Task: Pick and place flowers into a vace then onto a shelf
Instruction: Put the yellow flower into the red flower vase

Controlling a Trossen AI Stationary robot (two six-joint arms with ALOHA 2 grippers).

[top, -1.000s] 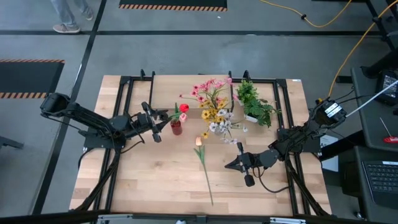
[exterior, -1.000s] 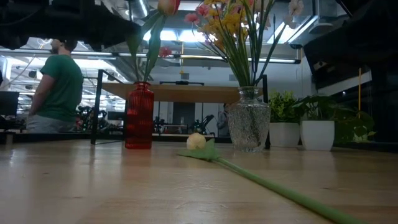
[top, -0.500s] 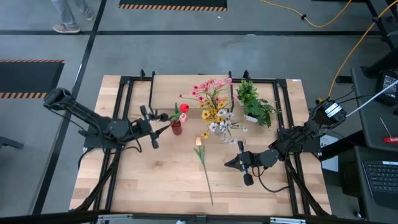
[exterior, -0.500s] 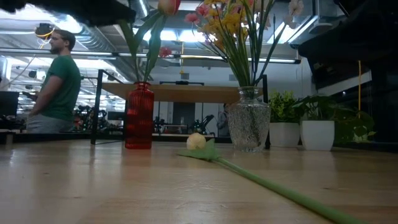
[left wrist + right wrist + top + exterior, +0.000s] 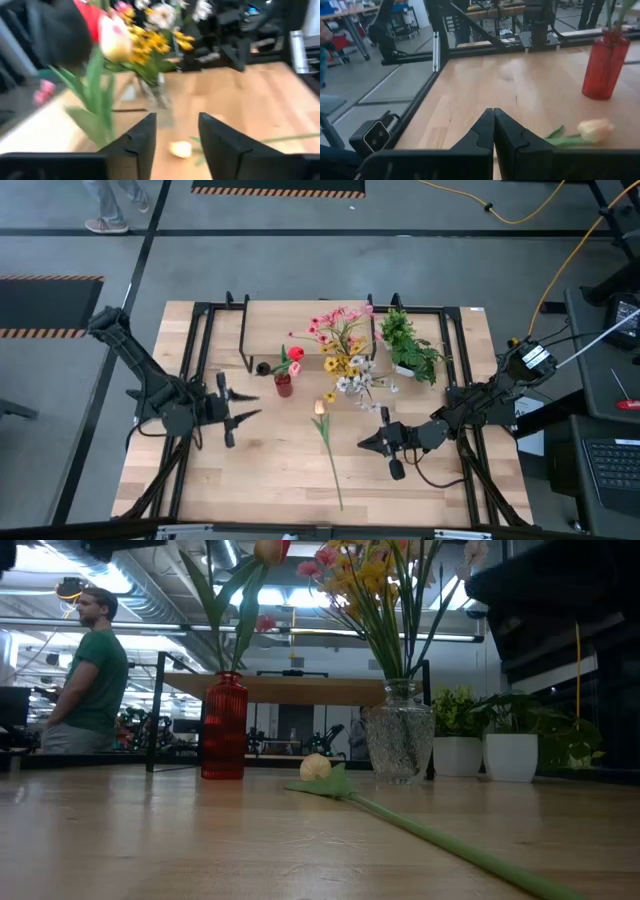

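A red vase (image 5: 284, 387) stands upright on the table with a red and a pink tulip (image 5: 293, 358) in it. A clear glass vase (image 5: 400, 743) to its right holds a mixed bouquet (image 5: 345, 345). One peach tulip (image 5: 320, 408) lies flat on the table, its stem running toward the near edge. The shelf (image 5: 300, 690) stands behind the vases. My left gripper (image 5: 245, 412) hovers open to the left of the red vase, with nothing between its fingers. My right gripper (image 5: 363, 444) is shut and empty, to the right of the lying tulip's stem.
A leafy green plant in a white pot (image 5: 410, 350) stands at the far right. Black frame rails (image 5: 190, 360) run along both table sides. A person in a green shirt (image 5: 95, 670) stands beyond the table. Bare wood lies at the near left.
My left gripper has drawn back from the red vase toward the table's left and near edges, rising and swinging round. The tulips stay in the red vase. The lying tulip has not moved.
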